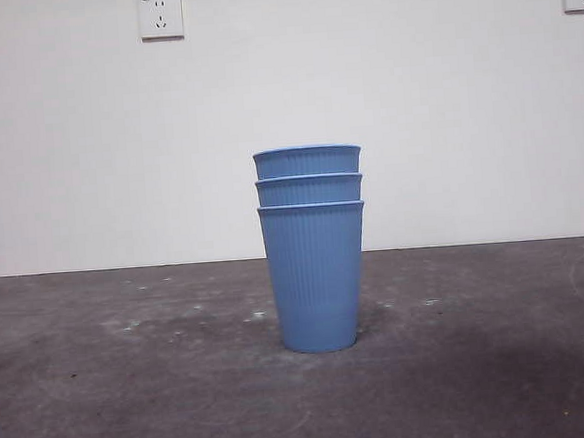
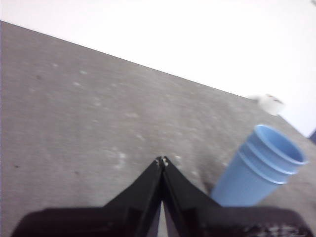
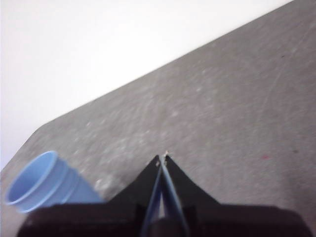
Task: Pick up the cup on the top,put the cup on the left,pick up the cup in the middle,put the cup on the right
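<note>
The top cup (image 1: 307,161) sits nested in the middle cup (image 1: 309,190), which sits in the bottom cup (image 1: 315,277); the stack stands upright at the centre of the counter (image 1: 104,393), long axis vertical, open rim up. Neither arm appears in the front view. The left end effector (image 2: 162,160) has its jaws closed together and holds nothing; the stack lies near it, off to one side. The right end effector (image 3: 163,158) is likewise closed and empty, stack to its other side. Both appear about equally distant, though the blurred wrist views make this uncertain. The first grasp requires opening and descending onto the rim
</note>
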Robot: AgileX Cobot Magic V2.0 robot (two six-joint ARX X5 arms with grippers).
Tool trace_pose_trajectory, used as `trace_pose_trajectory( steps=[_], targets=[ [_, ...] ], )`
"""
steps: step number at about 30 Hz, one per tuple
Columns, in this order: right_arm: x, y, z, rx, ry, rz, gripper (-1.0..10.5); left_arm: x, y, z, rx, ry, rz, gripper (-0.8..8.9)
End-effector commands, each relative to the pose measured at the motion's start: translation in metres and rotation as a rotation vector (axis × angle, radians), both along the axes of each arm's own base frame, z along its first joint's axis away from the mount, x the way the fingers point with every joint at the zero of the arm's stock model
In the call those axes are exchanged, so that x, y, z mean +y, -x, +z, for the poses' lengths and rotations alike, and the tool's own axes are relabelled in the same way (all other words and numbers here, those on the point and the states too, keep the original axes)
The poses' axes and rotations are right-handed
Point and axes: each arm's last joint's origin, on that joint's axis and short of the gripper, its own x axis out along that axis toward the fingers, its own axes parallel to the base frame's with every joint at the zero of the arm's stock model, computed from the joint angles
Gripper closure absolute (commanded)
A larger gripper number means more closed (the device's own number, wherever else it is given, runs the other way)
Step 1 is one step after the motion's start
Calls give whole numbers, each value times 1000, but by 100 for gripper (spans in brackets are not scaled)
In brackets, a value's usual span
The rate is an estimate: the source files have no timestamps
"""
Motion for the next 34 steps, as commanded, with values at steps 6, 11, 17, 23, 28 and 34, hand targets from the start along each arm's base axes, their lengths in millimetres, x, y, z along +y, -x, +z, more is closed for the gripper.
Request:
trace_pose_trajectory(
  steps=[6, 11, 17, 23, 28, 34],
  targets=[
    [5, -7, 60, 171, 143, 209, 958, -3, -3, 43, 109, 2, -142, 821],
    [9, -16, 92, 286, 250, 410, 958, -6, -9, 71, 176, -86, -283, 821],
    [13, -26, 117, 361, 280, 587, 958, -8, -12, 97, 236, -188, -422, 821],
    [15, -33, 121, 402, 275, 629, 948, -9, -12, 114, 253, -240, -467, 816],
    [15, -35, 121, 414, 260, 622, 622, -9, -12, 115, 254, -241, -458, 579],
    [15, -36, 122, 414, 246, 613, 380, -9, -12, 115, 251, -237, -459, 217]
  ],
)
